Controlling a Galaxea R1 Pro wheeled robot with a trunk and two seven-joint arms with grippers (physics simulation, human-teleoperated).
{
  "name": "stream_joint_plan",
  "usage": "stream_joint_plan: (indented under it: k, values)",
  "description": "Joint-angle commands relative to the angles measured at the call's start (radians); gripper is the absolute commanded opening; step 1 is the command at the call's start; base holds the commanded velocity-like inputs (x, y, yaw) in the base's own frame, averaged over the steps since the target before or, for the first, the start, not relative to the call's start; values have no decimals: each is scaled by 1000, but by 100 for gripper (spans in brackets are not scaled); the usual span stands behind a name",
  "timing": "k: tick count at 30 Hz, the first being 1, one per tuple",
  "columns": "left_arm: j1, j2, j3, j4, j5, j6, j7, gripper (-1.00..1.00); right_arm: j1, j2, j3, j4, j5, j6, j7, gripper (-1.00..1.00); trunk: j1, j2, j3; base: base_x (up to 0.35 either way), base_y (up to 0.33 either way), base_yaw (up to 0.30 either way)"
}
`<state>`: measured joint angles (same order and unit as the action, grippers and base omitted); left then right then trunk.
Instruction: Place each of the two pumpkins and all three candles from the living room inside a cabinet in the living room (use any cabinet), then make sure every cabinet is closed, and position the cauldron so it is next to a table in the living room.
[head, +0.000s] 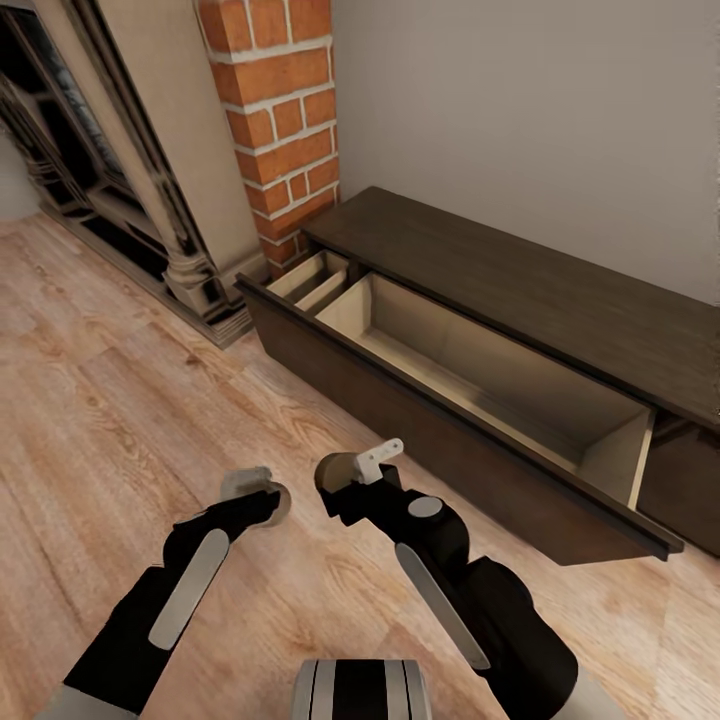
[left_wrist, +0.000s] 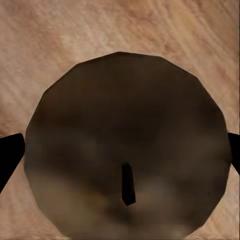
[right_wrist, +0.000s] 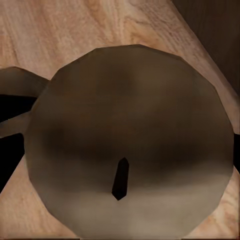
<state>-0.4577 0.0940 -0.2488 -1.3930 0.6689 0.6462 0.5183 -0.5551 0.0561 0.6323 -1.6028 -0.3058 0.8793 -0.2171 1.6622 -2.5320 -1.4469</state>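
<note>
Both my grippers hang low over the wooden floor in front of the cabinet (head: 520, 280), whose long drawer (head: 430, 440) is pulled out and shows a pale, bare interior. My left gripper (head: 258, 495) is shut on a tan candle (head: 272, 502). In the left wrist view that candle (left_wrist: 125, 125) shows its round top and dark wick between the black fingers (left_wrist: 7, 157). My right gripper (head: 350, 470) is shut on a second candle (head: 335, 470), seen close with its wick in the right wrist view (right_wrist: 130, 125). The pumpkins, cauldron and table are out of view.
A brick column (head: 280, 110) and a dark-framed fireplace (head: 110, 180) stand left of the cabinet. A smaller divided compartment (head: 310, 280) lies open at the cabinet's left end. Wooden floor (head: 120, 400) stretches to the left and front, and a grey wall rises behind.
</note>
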Motion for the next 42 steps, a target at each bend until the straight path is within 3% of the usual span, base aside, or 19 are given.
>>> stream_joint_plan:
  k: [1, 2, 6, 12, 15, 31, 42]
  values:
    - [27, 1, 3, -38, 23, 14, 27, -100, 2, 1, 1, -5, -12, 12, -10, -100, -1, 0, 3, 0, 0, 0]
    - [62, 1, 8, -69, 35, 22, 43, -100, 6, 0, 3, -9, -13, 19, -9, -100, -1, 0, 7, 0, 0, 0]
    - [110, 3, 31, -94, 45, 13, 54, -100, 25, 0, 4, -12, -13, 24, -10, -100, -3, 1, 23, 0, 0, 0]
    - [157, 4, 91, -119, 50, 2, 56, -100, 36, -1, 6, -12, -15, 15, -4, -100, -5, 3, 46, 0, 0, 0]
    - [163, 5, 100, -123, 49, 0, 57, -100, 51, -1, 6, -12, -15, 13, -1, -100, -7, 3, 57, 0, 0, 0]
    - [167, 5, 106, -125, 48, -2, 60, -100, 73, -2, 4, -12, -13, -1, 2, -100, -14, 7, 119, 0, 0, 0]
    - [168, 4, 106, -124, 49, -2, 52, -100, 83, -8, -3, 41, -12, -4, -9, -100, -19, 10, 162, 0, 0, 0]
